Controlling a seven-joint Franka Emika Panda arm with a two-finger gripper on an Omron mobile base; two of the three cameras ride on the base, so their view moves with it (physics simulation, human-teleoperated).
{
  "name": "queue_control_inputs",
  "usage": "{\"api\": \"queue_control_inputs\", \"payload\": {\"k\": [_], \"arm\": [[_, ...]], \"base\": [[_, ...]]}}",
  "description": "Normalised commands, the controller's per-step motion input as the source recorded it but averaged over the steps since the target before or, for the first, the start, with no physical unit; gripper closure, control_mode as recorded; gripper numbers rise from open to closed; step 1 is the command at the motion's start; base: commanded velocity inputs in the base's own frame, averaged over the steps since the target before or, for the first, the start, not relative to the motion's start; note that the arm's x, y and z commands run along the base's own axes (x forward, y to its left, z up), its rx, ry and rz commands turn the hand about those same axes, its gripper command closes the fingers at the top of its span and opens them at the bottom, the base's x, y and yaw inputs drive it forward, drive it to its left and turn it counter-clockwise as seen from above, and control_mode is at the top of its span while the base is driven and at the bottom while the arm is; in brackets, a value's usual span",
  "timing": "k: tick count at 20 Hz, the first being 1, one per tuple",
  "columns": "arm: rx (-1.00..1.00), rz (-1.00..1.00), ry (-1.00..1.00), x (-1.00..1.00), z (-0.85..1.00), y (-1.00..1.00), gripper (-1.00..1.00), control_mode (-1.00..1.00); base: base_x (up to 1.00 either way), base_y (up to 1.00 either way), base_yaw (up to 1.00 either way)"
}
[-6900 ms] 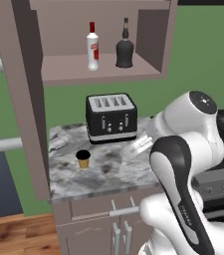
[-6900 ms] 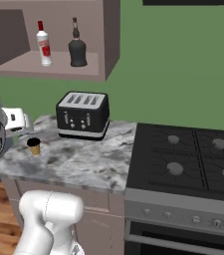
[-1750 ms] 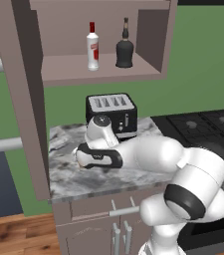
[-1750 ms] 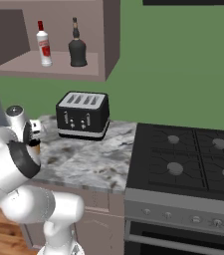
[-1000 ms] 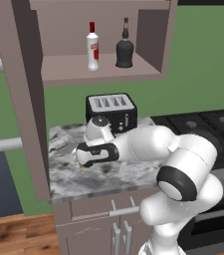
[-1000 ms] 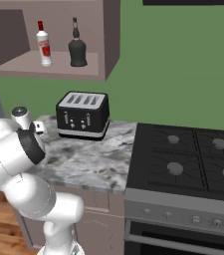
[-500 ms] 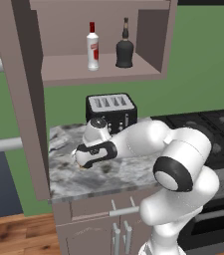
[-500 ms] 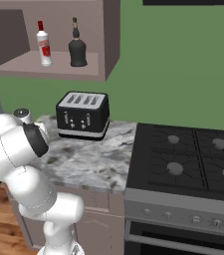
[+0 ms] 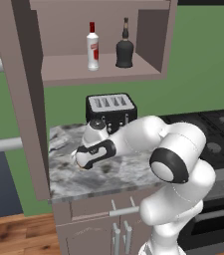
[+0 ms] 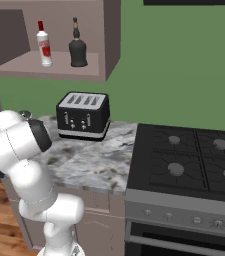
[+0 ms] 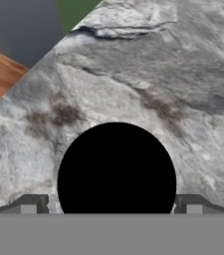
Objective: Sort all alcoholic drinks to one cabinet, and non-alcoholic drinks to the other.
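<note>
Fingers (image 11: 193,203) stand wide open on either side of the cup (image 11: 116,169), whose round black top sits centred between them on the near left of the surface (image 9: 128,172), right under the hand. Both bottles, the white one (image 9: 92,46) and the black one (image 9: 124,50), already stand on the cabinet (image 9: 103,67) shelf above the toaster (image 9: 111,108), so the step in hand looks like the grasp of the cup. Next move likely calls for a short descent and a close on its round wall, then a lift to the other cabinet. Mottled grey stone, matte and flat, lies beneath; the toaster is boxy and black.
</note>
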Motion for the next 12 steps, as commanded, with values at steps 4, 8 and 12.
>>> {"api": "queue_control_inputs", "payload": {"k": [4, 8, 12], "arm": [[0.0, 0.0, 0.01, 0.16, -0.12, 0.04, -1.0, -1.0], [0.0, 0.0, 0.01, 0.16, -0.16, 0.08, 1.0, -1.0], [0.0, 0.0, 0.03, 0.15, -0.17, 0.09, 1.0, -1.0]], "base": [[0.0, 0.0, 0.0], [0.0, 0.0, 0.0], [0.0, 0.0, 0.0]]}}
